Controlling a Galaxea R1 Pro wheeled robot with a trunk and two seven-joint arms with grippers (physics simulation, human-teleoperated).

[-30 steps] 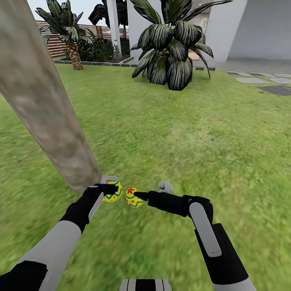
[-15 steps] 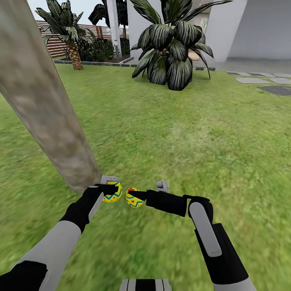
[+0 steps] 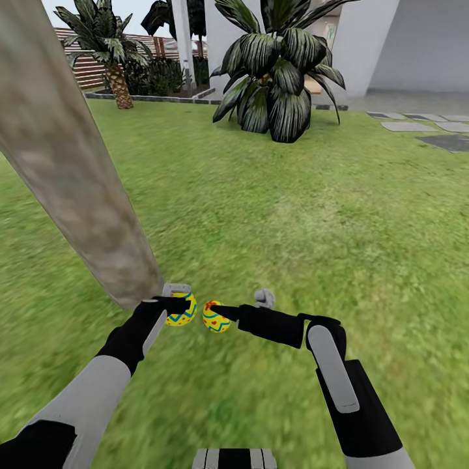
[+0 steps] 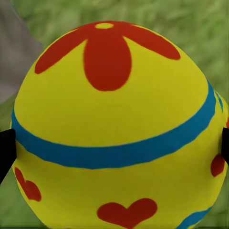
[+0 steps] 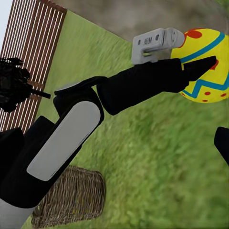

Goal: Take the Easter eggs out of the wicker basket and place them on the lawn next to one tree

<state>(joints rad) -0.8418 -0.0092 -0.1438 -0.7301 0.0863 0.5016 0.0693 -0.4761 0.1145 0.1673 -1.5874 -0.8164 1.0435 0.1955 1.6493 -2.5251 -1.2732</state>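
Left gripper (image 3: 174,296) is clamped on a yellow Easter egg (image 3: 182,309) just beside the tree trunk (image 3: 71,169). Right gripper (image 3: 240,307), fingers spread, is seen touching a second egg (image 3: 215,318) on the lawn (image 3: 293,215). Behind the left arm, the wicker basket (image 5: 71,198) is seen.

eggs (image 3: 182,310) (image 3: 215,318): 2 | tree trunk (image 3: 71,169): 1 | basket (image 5: 71,196): 1

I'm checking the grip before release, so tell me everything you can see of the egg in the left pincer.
The egg is glossy yellow, with a blue zigzag band, a plain blue band and red flower and heart marks. The left pincer is shut on it, dark fingers pressing opposite sides. It sits low over the lawn, beside the base of the tree trunk. A second egg lies close by, apparently not touching.
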